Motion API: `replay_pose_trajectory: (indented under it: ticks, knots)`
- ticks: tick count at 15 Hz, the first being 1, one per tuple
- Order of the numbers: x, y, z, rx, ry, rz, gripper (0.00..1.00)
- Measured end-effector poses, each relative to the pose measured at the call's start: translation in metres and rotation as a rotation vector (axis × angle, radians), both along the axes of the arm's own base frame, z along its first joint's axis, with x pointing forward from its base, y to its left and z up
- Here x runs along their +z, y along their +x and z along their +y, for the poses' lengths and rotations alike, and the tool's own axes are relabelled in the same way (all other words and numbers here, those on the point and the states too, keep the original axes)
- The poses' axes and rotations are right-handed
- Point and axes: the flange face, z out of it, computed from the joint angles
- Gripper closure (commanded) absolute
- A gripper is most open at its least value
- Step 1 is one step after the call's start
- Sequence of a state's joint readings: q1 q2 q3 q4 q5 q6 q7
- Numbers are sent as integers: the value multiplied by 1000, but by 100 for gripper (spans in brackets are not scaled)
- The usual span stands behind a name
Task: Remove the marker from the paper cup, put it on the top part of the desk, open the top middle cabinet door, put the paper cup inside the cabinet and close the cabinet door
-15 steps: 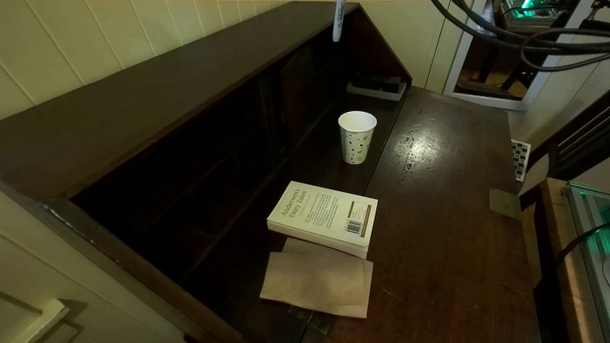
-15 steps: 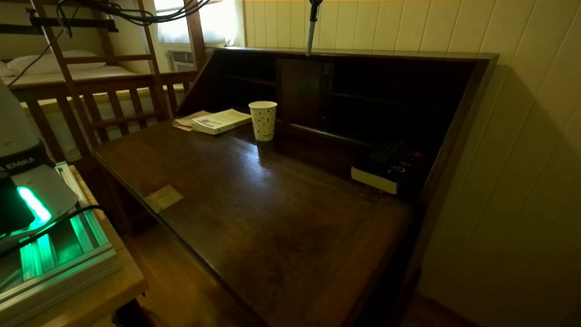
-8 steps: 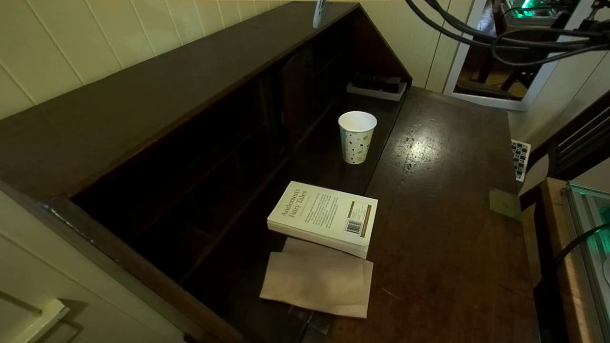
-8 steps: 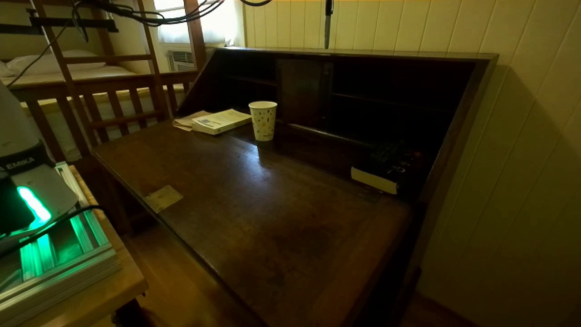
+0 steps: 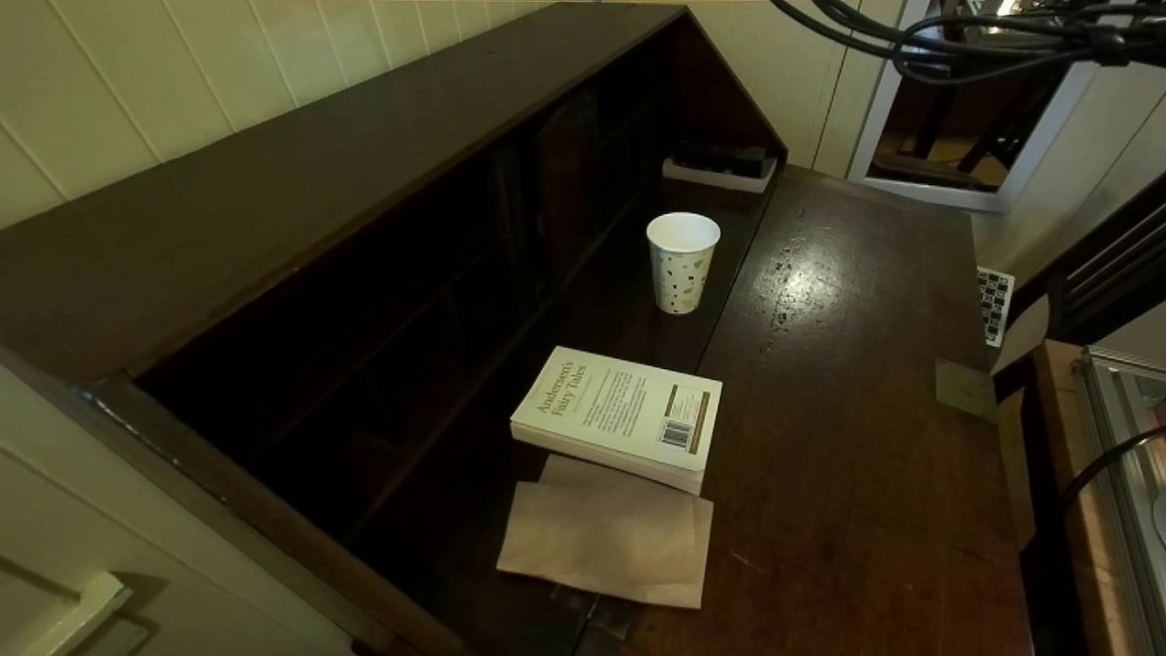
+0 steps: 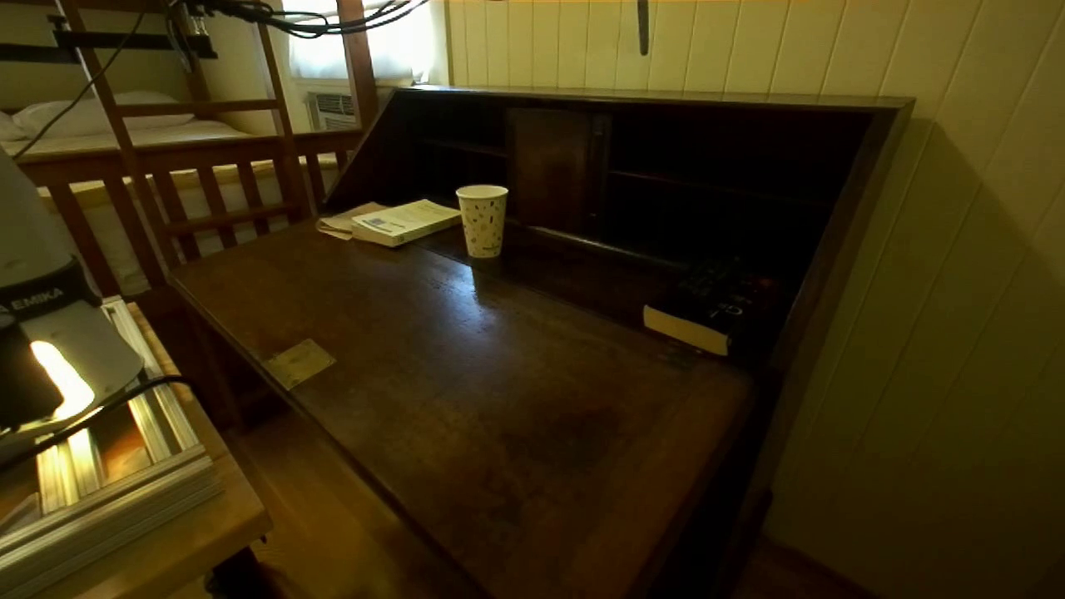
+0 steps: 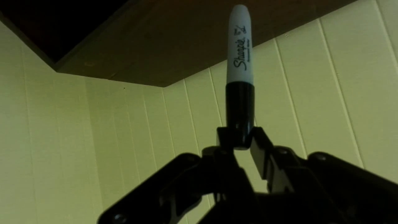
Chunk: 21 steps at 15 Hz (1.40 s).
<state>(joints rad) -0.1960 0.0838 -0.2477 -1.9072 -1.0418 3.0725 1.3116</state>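
Arm housing (image 6: 33,216), pale grey, smooth, rounded. Dark band (image 6: 72,283), light lettering (image 6: 37,297); we read "A EMIKA", start cut off. Glowing strip (image 6: 66,381), warm white, beside black block (image 6: 21,378). Single black cable (image 6: 158,380) at foot. Overhead cables (image 5: 1084,46), black, looped, bundled; we see several in both exterior views. End effector (image 7: 239,137): black, jointed links (image 7: 174,177), rounded knuckles (image 7: 188,158), round screw heads (image 7: 119,218), blunt squared fingertips (image 7: 260,138).

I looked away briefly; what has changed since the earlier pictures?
The marker, held in the gripper, has moved up and rightward in an exterior view. The base light turned from green to yellowish white. The cables shifted. The paper cup, white book and brown paper stayed put.
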Motion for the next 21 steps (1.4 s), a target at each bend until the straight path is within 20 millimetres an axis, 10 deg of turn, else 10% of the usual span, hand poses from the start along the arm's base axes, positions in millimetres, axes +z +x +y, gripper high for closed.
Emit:
replay_pose_trajectory:
  ticks: [3,4,21]
  knots:
    - [-8,9,8,1,-32,2,94]
    - [-14,12,12,7,-46,14,78]
    - [-40,35,28,38,-126,77,94]
